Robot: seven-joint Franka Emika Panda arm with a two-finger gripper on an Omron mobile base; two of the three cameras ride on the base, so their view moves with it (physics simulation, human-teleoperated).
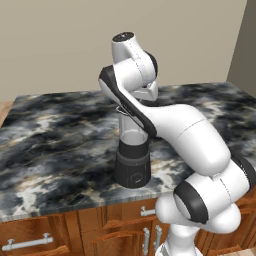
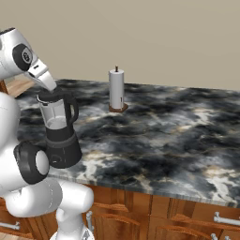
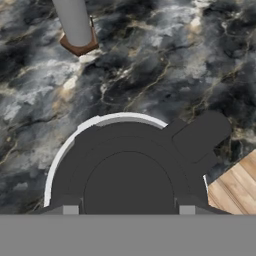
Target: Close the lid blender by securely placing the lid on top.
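Note:
The blender (image 2: 60,126) stands near the counter's front edge: a clear jar (image 1: 132,134) with a side handle (image 2: 73,110) on a black base (image 1: 132,168) with a round dial. The dark round lid (image 3: 128,165) lies in the jar's mouth, with the pale jar rim (image 3: 65,145) showing around it. My gripper (image 3: 128,210) comes down at a slant from above and is shut on the lid, one fingertip on each side of its raised middle. From the right base view, the gripper (image 2: 47,89) touches the lid (image 2: 49,97) at the jar top. The jar handle (image 3: 201,135) sticks out to the upper right.
A slim grey paper-towel cylinder (image 2: 116,89) on a brown foot stands farther back on the dark marble counter (image 2: 168,131); it also shows in the hand view (image 3: 75,22). Wooden drawers (image 1: 35,235) run below the counter's front edge. Wood floor (image 3: 235,185) lies beyond that edge.

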